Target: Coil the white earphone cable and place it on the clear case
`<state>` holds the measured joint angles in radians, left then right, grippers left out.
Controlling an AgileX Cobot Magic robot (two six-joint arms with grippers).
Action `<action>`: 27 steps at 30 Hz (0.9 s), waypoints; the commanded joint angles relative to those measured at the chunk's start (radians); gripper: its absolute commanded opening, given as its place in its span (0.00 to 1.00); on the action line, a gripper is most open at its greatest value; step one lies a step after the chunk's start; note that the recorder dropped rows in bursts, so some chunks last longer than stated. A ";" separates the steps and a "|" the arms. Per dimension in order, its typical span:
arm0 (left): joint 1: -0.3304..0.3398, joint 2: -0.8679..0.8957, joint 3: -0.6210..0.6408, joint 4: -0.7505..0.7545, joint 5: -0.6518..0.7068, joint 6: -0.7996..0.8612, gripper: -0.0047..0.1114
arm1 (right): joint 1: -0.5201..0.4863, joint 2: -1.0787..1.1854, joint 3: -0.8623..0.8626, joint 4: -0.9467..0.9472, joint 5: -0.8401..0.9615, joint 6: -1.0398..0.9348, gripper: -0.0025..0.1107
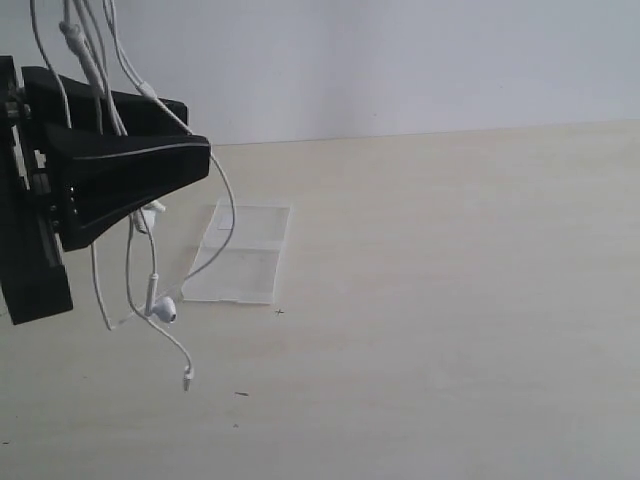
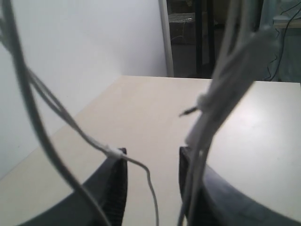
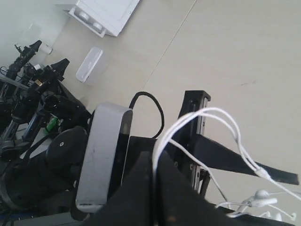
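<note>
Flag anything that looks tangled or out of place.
The white earphone cable hangs in loose, uncoiled strands draped over the left gripper, one earbud and the plug dangling near the clear case. The right gripper pinches a loop.

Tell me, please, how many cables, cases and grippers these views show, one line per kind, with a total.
white earphone cable: 1
clear case: 1
grippers: 2 (left gripper, right gripper)
Total: 4
</note>
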<state>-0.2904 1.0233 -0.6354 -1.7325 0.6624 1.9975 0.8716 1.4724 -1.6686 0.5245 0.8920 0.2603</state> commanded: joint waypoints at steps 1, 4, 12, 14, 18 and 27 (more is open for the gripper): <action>0.002 0.001 0.004 -0.012 -0.006 -0.016 0.36 | 0.001 -0.010 -0.002 0.002 -0.016 -0.008 0.02; 0.002 0.001 0.004 -0.012 -0.004 -0.016 0.35 | 0.001 -0.010 -0.002 0.030 -0.022 -0.017 0.02; 0.002 0.001 0.004 -0.012 -0.004 -0.016 0.35 | 0.001 -0.010 -0.002 0.069 -0.039 -0.034 0.02; 0.002 0.001 0.004 -0.012 -0.004 -0.016 0.35 | 0.001 -0.010 -0.002 0.072 -0.039 -0.035 0.02; 0.002 0.001 0.004 -0.012 -0.014 -0.016 0.35 | 0.001 -0.012 -0.002 0.083 -0.041 -0.045 0.02; 0.002 0.001 0.004 -0.012 -0.041 -0.016 0.35 | 0.001 -0.028 -0.002 0.086 -0.041 -0.045 0.02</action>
<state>-0.2904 1.0233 -0.6354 -1.7325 0.6345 1.9892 0.8716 1.4639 -1.6686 0.6025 0.8699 0.2275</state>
